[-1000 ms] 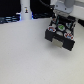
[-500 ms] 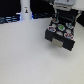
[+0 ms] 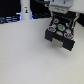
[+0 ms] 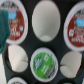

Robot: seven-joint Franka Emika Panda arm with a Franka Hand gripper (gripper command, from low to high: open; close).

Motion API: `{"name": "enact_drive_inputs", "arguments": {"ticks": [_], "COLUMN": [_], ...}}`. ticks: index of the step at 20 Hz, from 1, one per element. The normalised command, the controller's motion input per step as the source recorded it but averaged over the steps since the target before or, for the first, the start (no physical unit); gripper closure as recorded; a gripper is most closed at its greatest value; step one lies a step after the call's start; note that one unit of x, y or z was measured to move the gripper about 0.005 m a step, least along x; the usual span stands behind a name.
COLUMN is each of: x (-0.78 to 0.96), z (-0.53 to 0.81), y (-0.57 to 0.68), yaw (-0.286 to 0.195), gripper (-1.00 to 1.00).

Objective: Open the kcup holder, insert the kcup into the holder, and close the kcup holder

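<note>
The kcup holder (image 3: 63, 39) is a black box at the exterior view's right, with its tray pulled out toward the front. My gripper (image 3: 60, 17) hangs just above that tray, and its teal fingers can be made out. Close up, the wrist view looks onto the black tray (image 4: 28, 46) and its round slots. The kcup (image 4: 45, 64), with its green lid, sits in one slot. Two pods with red lids (image 4: 15, 25) (image 4: 75, 27) fill other slots. Several slots (image 4: 45, 20) are empty. A teal shape (image 4: 4, 25) at the frame's edge is a finger.
The holder stands on a white table (image 3: 25, 55). A large white post stands at the back, in the exterior view's left half. Dark items (image 3: 7, 19) line the far edge beside it.
</note>
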Motion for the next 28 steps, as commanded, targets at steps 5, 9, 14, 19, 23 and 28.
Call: {"name": "enact_drive_inputs", "arguments": {"ticks": [5, 9, 14, 19, 23, 28], "x": [0.64, 0.63, 0.5, 0.24, -0.11, -0.27], "z": [-0.03, -0.11, -0.17, -0.26, -0.25, -0.17], "y": [-0.27, -0.17, -0.04, 0.09, 0.26, 0.28], "yaw": [0.038, 0.024, 0.054, 0.114, 0.164, 0.165], "gripper": [-1.0, -1.0, -1.0, -1.0, -1.0, -1.0]}}
